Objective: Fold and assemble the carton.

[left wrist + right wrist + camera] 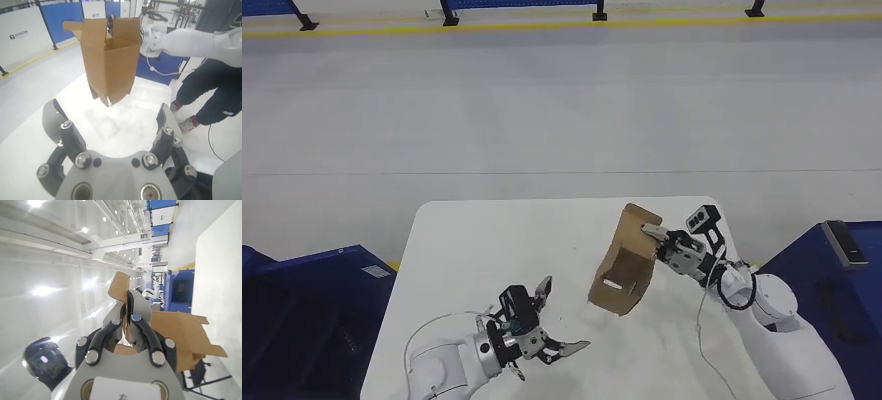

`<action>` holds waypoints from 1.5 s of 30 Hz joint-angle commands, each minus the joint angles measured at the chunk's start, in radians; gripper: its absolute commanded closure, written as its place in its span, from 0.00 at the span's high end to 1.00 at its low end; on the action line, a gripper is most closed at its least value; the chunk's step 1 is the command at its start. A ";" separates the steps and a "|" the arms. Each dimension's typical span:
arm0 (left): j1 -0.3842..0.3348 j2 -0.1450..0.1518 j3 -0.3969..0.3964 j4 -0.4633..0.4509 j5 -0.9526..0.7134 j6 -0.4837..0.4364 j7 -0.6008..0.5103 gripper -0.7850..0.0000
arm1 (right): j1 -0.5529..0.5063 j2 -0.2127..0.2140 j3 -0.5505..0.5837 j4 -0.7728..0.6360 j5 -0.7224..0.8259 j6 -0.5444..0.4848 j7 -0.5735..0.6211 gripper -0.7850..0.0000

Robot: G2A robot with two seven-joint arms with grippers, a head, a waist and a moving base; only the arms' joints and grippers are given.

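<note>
Right end effector (654, 233) first: its fingers are pressed together on a top flap of the carton (622, 265), cardboard pinched between the pads, as its own wrist view shows (126, 300). The brown carton hangs from that grip over the right part of the table (462, 250), toward the far right corner, and it sits tilted, its open mouth turned toward the near edge. In the left wrist view the carton (110, 62) is a squared-up sleeve, open at both ends, with the upper flaps standing loose and the lower flaps dangling unfolded. Its bottom appears clear of the white tabletop (113, 132), with a faint shadow beneath it. In the right wrist view more of the carton (179, 332) spreads out past the fingers, its flap edges splayed.

Over to the left end effector (564, 316): it sits low near the table's near edge, about the middle, fingers spread wide apart with nothing between them (106, 113). It faces the carton from a short way off, not touching it.
</note>
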 commanded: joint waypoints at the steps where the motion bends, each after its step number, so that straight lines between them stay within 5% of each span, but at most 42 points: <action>1: 0.005 -0.004 0.012 0.003 0.100 0.070 0.097 1.00 | 0.013 -0.007 -0.004 0.030 0.135 0.071 -0.003 0.00; 8: 0.037 -0.029 0.091 0.088 0.247 0.362 0.469 1.00 | 0.065 -0.034 -0.073 0.147 0.508 0.397 -0.018 0.00; 18: -0.017 -0.066 0.200 0.168 0.472 0.675 0.561 1.00 | 0.113 -0.074 -0.203 0.217 0.687 0.573 -0.063 0.00; 38: 0.008 -0.083 0.209 0.081 0.594 0.766 0.473 1.00 | 0.105 -0.093 -0.209 0.211 0.611 0.506 -0.054 0.00; 40: 0.005 -0.086 0.215 0.075 0.603 0.765 0.467 0.85 | 0.104 -0.095 -0.211 0.209 0.609 0.507 -0.056 0.00; 45: 0.001 -0.092 0.221 0.069 0.634 0.788 0.447 0.82 | 0.102 -0.099 -0.217 0.202 0.583 0.503 -0.049 0.00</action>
